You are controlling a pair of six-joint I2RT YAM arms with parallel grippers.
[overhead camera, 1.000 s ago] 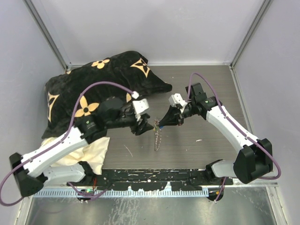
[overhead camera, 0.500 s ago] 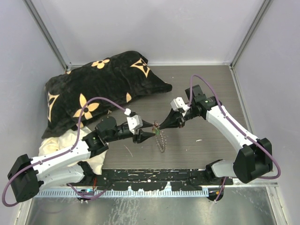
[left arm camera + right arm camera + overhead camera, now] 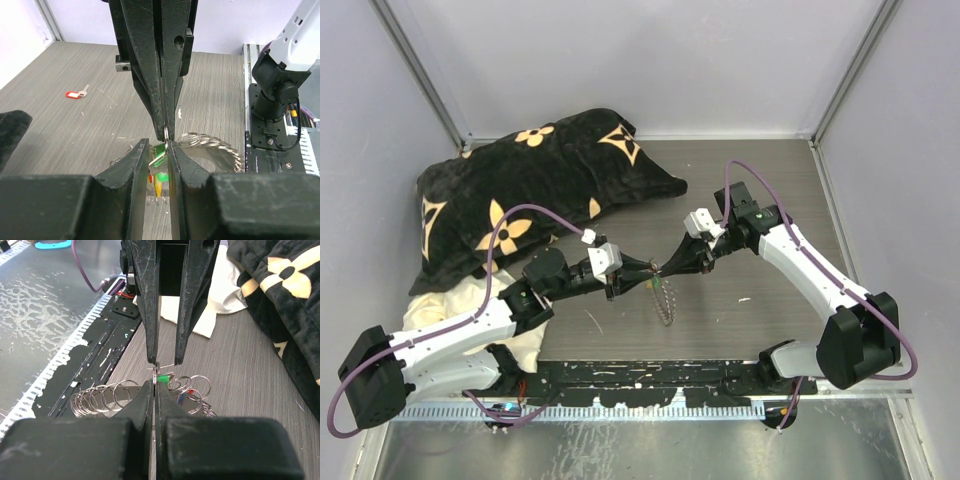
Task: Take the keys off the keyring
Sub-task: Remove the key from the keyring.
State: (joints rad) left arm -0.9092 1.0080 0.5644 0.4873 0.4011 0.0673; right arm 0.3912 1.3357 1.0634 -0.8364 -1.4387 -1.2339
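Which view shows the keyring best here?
Right wrist. The keyring sits close and in the middle of the frame, with its wire loops fanned out and easy to tell apart. Left wrist shows only a few loops, the rest hidden. Top external shows it small and edge-on, just a thin dangling strand.

No text or label can be read.

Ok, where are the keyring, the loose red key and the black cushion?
keyring (image 3: 95, 399): right wrist view, on the wire loops left of the fingers.
red key (image 3: 73, 93): left wrist view, on its red head.
black cushion (image 3: 550, 165): top external view, on its middle.
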